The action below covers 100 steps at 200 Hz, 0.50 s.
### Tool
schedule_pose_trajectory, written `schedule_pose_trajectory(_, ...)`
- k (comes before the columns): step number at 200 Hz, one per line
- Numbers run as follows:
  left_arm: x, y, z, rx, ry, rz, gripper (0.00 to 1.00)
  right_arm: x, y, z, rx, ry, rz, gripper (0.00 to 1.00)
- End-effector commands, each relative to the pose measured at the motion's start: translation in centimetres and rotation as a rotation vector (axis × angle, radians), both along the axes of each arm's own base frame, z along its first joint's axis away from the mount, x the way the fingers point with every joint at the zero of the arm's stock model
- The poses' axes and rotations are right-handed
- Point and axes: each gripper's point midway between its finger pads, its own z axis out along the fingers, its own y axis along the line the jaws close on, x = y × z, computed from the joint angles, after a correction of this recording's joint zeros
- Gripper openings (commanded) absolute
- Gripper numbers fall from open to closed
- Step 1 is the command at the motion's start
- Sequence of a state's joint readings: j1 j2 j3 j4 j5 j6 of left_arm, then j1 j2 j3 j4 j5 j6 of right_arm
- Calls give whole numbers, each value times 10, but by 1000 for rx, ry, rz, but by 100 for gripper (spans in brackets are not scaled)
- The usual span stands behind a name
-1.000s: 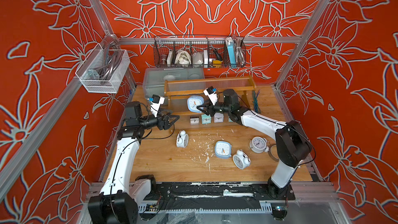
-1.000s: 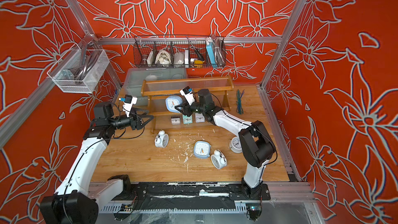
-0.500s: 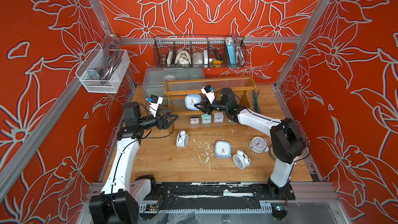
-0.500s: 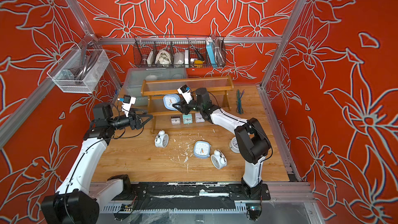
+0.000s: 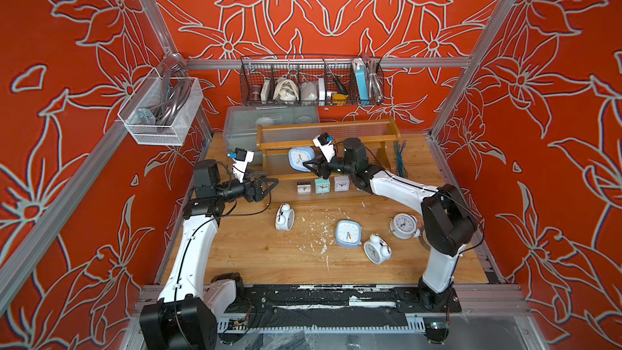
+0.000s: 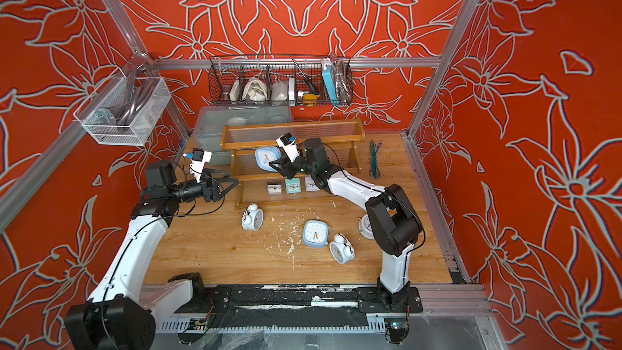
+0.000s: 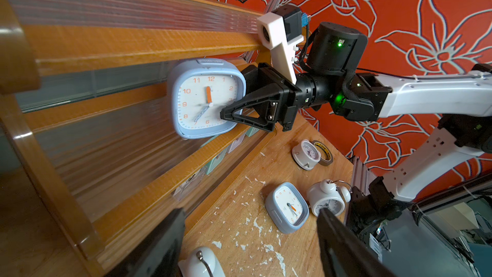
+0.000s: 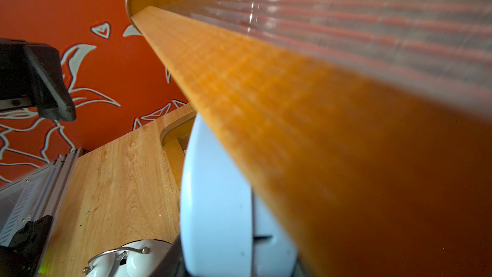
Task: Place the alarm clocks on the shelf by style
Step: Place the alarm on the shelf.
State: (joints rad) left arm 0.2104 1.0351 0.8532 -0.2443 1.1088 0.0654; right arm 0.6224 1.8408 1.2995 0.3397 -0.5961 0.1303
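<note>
Clock (image 7: 202, 97) with orange numerals: right end effector (image 7: 233, 97) grasps it, left end effector (image 5: 272, 177) released.

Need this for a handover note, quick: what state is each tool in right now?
Left tool: open, holding nothing.
Right tool: closed on the pale-blue clock at the shelf.

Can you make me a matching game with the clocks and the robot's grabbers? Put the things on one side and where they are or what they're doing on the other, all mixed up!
Things
1. teal clock
2. bell clock nearest the left arm
3. left gripper
4. right gripper

Places and states
A. open, holding nothing
B. lying on the table
C. standing on the bottom tier of the shelf
D. shut on a blue clock

Pairs: 1-C, 2-B, 3-A, 4-D
</note>
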Motion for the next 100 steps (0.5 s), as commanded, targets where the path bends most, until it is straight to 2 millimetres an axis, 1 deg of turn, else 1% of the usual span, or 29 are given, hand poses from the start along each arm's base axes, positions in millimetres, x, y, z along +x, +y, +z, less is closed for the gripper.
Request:
schedule_pose_trajectory(1,-2,0,1,-11,-12,-14,78,4,-6,-22,-57,54,-48,40)
schedule_pose_trajectory(39,-2,0,1,-13,-11,-14,78,-2,-9,-27,-67,41,-74,41)
schedule_pose_trajectory(85,-2,0,0,-18,-8,-16,79,-1,-16,-19,-22,-3,-130,41)
schedule_pose_trajectory(100,-2,0,0,-19,-9,-15,78,0,-16,-20,-18,1,-133,41)
